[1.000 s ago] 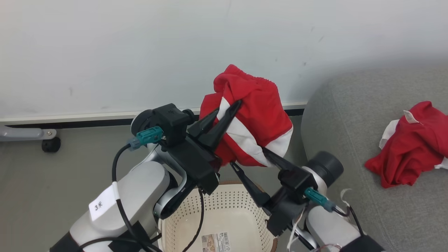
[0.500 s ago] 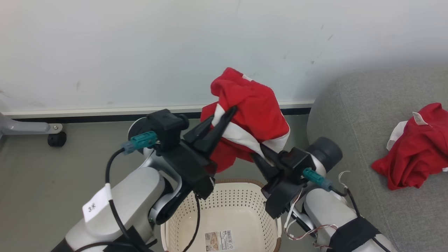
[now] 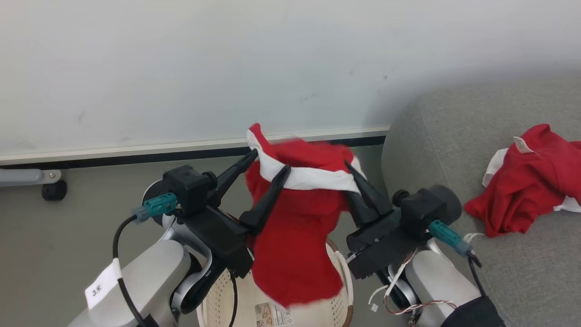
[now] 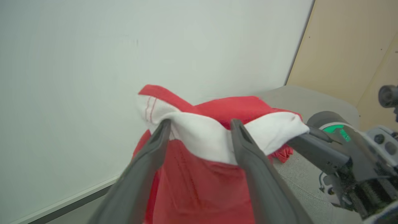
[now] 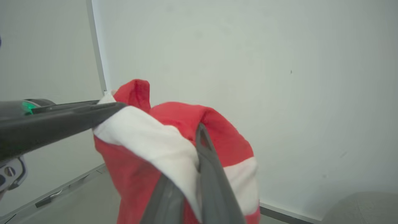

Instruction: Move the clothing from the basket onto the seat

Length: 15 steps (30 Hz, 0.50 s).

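Note:
A red garment (image 3: 295, 236) of the clothing, with a white stripe, hangs in the air above the cream basket (image 3: 347, 284). My right gripper (image 3: 352, 175) is shut on its white band, which the right wrist view shows pinched between the fingers (image 5: 199, 129). My left gripper (image 3: 270, 161) is open, and the band still lies draped across its spread fingers (image 4: 200, 123). A second red garment (image 3: 522, 186) lies crumpled on the grey seat (image 3: 454, 136) at the right.
A white wall with a dark baseboard (image 3: 113, 159) runs behind the basket. A grey wheeled leg (image 3: 50, 186) stands on the floor at the far left. The seat's rounded edge is right beside my right arm.
My right gripper closed on the garment's right side, then my left gripper opened. The garment dropped from a bunched lump to hang down over the basket. The head camera shifted a little.

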Motion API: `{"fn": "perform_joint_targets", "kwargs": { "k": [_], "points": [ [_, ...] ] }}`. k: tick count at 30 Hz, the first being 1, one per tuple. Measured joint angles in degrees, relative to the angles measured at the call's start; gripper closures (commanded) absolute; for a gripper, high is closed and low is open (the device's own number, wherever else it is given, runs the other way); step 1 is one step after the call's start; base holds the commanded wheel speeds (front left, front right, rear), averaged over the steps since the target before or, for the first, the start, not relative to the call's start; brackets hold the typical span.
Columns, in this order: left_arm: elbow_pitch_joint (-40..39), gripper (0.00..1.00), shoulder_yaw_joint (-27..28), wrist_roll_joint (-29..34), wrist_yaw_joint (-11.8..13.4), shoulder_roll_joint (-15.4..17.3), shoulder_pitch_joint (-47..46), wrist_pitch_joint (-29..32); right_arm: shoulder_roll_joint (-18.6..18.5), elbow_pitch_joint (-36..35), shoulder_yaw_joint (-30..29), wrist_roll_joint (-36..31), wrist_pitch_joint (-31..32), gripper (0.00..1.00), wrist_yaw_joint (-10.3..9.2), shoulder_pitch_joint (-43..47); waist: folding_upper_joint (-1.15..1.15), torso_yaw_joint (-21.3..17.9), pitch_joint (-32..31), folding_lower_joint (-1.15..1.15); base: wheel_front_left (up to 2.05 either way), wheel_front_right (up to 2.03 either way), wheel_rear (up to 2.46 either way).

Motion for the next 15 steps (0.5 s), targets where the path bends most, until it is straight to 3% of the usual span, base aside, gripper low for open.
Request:
{"fn": "perform_joint_targets", "kwargs": {
  "k": [8,15],
  "points": [
    [-5.0,0.00,-1.4,0.4,0.0,1.5,2.7,0.0,-0.3,-6.2,-5.2,0.3,0.0,1.00,-2.55,0.9,0.00,-2.9,0.4,0.00,0.00,0.00,0.00],
    [-9.1,0.00,-1.8,1.6,0.1,4.3,4.2,-0.2,-4.0,-14.2,-9.5,-1.0,-0.2,1.00,-5.21,4.2,0.00,-6.0,1.2,0.00,0.00,0.00,0.00]
  ]
}}
